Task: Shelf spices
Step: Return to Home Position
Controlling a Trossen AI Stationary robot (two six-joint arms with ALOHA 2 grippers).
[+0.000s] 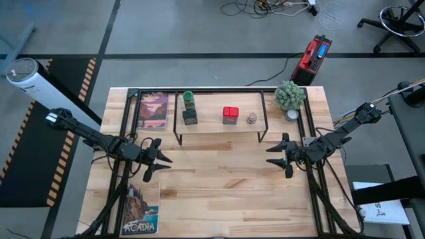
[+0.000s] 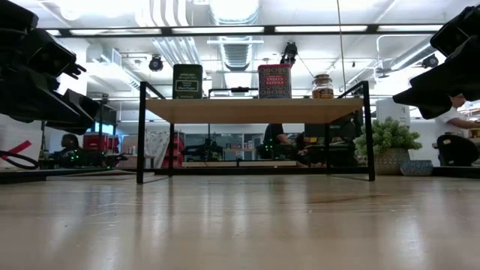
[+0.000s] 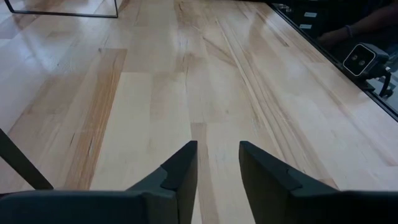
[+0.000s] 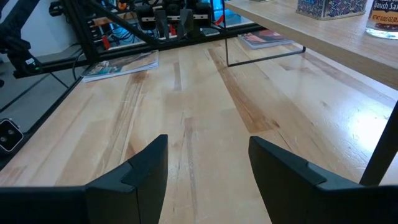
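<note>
The shelf (image 1: pixel 219 127) stands at the table's far middle, on thin black legs. On its board stand three spices: a green-and-dark tin (image 1: pixel 190 117), a red square tin (image 1: pixel 230 115) and a tiny tan round jar (image 1: pixel 252 119). In the low view the red tin (image 2: pixel 274 81) and the tan jar (image 2: pixel 322 86) stand on the board (image 2: pixel 255 111). My left gripper (image 1: pixel 158 160) is open and empty above the table, near and left of the shelf. My right gripper (image 1: pixel 275 154) is open and empty, near and right of it.
A green potted plant (image 1: pixel 290 95) and a small white dish (image 1: pixel 293 114) stand right of the shelf. One magazine (image 1: pixel 153 109) lies left of the shelf, another (image 1: pixel 141 209) at the near left corner. Bare tabletop (image 1: pixel 219 192) lies between the grippers and the near edge.
</note>
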